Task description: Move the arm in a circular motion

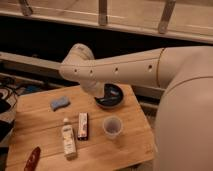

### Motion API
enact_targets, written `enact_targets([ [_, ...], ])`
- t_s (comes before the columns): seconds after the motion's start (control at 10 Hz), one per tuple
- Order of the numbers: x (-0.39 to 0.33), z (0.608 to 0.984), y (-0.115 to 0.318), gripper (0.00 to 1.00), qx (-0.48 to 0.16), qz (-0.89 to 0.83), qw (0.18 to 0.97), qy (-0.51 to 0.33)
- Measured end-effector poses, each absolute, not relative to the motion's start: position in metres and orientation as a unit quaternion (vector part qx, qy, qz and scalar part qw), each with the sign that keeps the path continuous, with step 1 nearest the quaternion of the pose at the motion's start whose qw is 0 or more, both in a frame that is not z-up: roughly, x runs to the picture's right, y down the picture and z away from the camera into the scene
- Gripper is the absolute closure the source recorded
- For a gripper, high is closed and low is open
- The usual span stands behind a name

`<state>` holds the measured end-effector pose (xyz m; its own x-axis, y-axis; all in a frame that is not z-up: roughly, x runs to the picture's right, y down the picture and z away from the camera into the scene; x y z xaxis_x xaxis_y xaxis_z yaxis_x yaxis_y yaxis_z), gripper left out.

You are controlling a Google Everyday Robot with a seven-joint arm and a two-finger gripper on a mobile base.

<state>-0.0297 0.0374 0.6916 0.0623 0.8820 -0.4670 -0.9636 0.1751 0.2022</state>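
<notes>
The arm is a thick cream-white tube with small dark screw holes. It reaches from the right edge leftward across the middle of the view. Its rounded elbow joint hangs above the back of the wooden table. From there a short segment bends down and ends just over the left rim of a dark bowl. The gripper is hidden behind this lower segment, so it does not show.
On the table lie a blue sponge, a white bottle, a dark snack bar, a clear cup and a red object at the front-left corner. Dark cables lie at the left. A railing runs behind.
</notes>
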Motion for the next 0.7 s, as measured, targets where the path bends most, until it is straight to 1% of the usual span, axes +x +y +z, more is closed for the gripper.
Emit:
enact_targets([
  [0.2,-0.018,0.684,0.050,1.00,-0.075,0.646,0.716,0.254],
  [0.3,-0.013,0.686,0.051,1.00,-0.071,0.648,0.714,0.254],
  [0.7,-0.023,0.697,0.041,1.00,-0.063,0.656,0.705,0.262],
])
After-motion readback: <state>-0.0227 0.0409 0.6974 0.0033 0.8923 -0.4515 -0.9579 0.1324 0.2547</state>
